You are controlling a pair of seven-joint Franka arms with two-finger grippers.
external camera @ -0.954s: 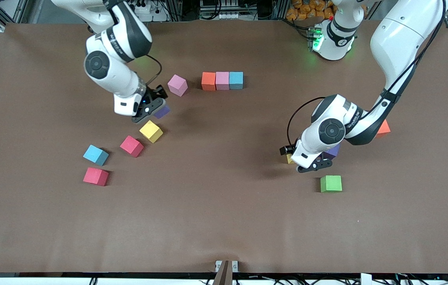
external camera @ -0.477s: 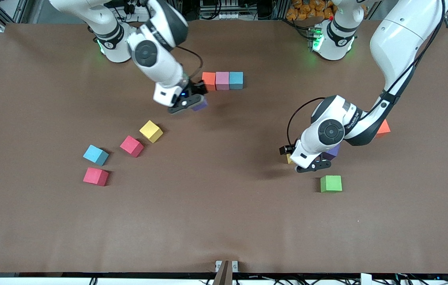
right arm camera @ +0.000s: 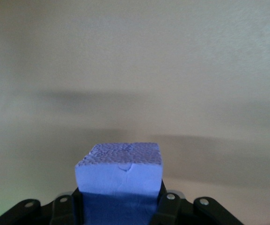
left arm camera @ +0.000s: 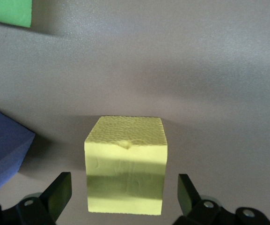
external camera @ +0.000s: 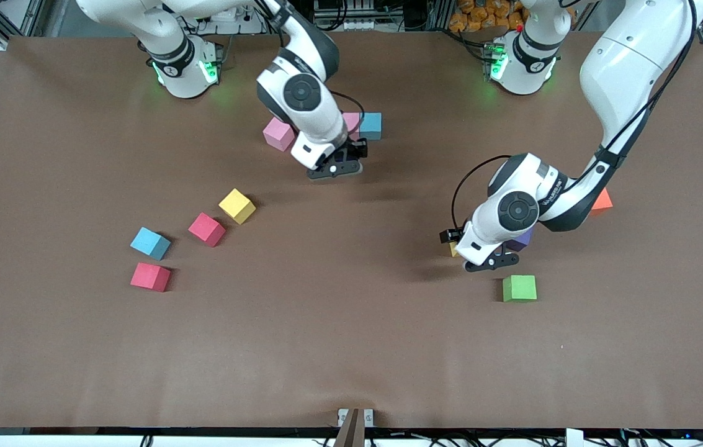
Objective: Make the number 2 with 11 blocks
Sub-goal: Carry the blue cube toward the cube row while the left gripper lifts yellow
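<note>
My right gripper (external camera: 334, 166) is shut on a purple block (right arm camera: 120, 173) and hangs over the table beside a short row of blocks, where a pink block (external camera: 352, 120) and a light blue block (external camera: 371, 125) show past the arm. My left gripper (external camera: 486, 261) is open and low, its fingers (left arm camera: 57, 194) on either side of a yellow block (left arm camera: 125, 164) without touching it. In the front view only a corner of that yellow block (external camera: 452, 249) shows under the hand. No finished number 2 shows.
Loose blocks: pink (external camera: 278, 133) beside the right arm, then yellow (external camera: 237, 205), red (external camera: 206, 229), light blue (external camera: 150, 243) and red (external camera: 150, 277) toward the right arm's end. Purple (external camera: 522, 239), orange (external camera: 602, 200) and green (external camera: 519, 288) lie around the left hand.
The right arm has carried the purple block from beside the loose yellow block across to the row of blocks. The left arm has hardly moved.
</note>
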